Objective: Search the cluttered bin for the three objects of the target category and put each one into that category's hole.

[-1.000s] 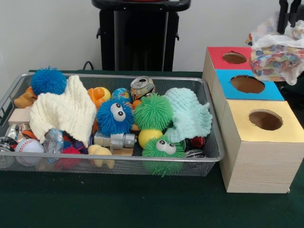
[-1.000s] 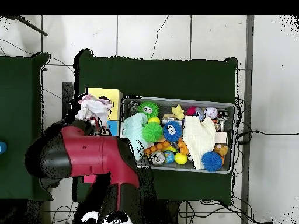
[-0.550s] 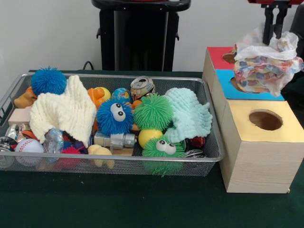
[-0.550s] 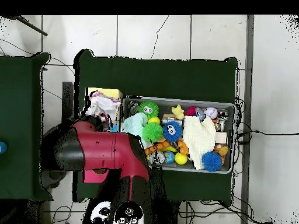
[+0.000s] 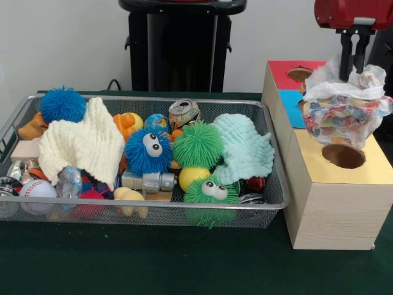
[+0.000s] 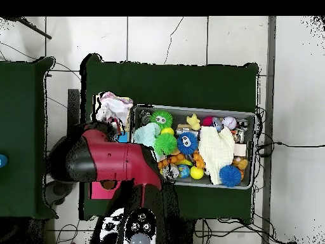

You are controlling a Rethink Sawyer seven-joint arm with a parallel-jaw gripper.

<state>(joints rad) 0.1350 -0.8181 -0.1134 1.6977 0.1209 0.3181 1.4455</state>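
From the front, the claw comes down at the upper right, its black fingers pinching the top of a crumpled plastic bag printed with coloured shapes. The bag hangs straight below the claw, over the seam between the blue-topped box and the yellow-topped box, and covers most of the blue box's hole; the yellow hole shows just under the bag's lower edge. Behind and to the left of the claw lies the red-topped box, its hole partly hidden by the bag. Well to the left of the claw, on the dark green bench, stands the wire mesh bin, filled with clutter: a blue spiky ball, a cream knitted cloth, a blue fuzzy ball with eyes, a green fuzzy ball, a smaller green one with eyes, a pale mint cloth, a crushed can, a yellow ball and a baseball. From overhead, the red arm covers most of the boxes, and the claw itself is hidden beneath it. The bag shows past the arm's end, over the yellow box, just beside the bin's short wall, and the bin's contents lie right beside the arm.
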